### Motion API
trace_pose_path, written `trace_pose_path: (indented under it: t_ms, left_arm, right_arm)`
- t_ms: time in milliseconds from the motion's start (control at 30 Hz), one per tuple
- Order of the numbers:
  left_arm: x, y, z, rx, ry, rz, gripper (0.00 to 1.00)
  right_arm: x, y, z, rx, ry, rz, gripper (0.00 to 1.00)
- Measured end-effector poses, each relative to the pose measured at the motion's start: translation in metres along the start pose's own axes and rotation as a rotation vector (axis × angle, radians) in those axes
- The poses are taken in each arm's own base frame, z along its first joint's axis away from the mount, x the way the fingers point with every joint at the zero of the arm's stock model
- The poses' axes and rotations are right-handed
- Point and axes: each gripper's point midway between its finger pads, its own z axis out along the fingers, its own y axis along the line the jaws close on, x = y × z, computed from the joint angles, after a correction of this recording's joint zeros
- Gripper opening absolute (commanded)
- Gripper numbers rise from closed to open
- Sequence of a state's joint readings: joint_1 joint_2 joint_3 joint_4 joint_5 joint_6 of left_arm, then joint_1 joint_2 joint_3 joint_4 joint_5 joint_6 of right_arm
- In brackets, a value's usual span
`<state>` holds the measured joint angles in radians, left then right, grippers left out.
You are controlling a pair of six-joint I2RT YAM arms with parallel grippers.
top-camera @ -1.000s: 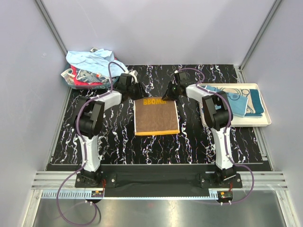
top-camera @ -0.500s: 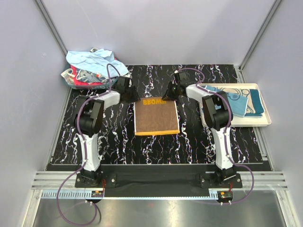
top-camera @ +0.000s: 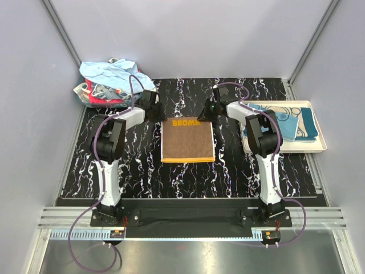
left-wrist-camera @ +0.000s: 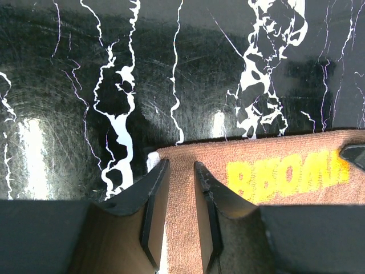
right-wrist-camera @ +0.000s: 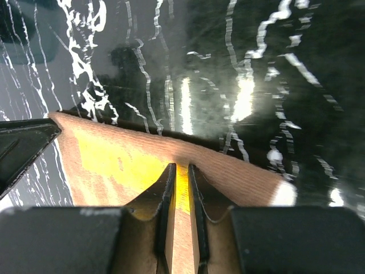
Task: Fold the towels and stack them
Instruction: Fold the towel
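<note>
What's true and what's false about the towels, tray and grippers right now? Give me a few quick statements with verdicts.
1. The brown towel lies folded flat on the table, between the two arms. True.
2. The white tray is empty. False: teal and light blue towels lie in it.
3. The left gripper and right gripper are at the brown towel's far corners. True.
4. The yellow lettering runs along the brown towel's near edge. False: it runs along the far edge.
5. A loose pile of towels sits at the table's far left corner. True.
</note>
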<state>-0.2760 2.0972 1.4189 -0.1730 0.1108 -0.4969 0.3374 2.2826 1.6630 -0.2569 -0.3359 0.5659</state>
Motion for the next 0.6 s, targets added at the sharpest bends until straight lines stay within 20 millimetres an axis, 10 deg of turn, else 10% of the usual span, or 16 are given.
trace_pose_path:
  t_ms: [600]
  left_arm:
    - [0.0,0.001,-0.001,0.002,0.01,-0.001,0.31]
  right_arm:
    - [-0.029,-0.065,-0.036,0.074,-0.057,0.067,0.21]
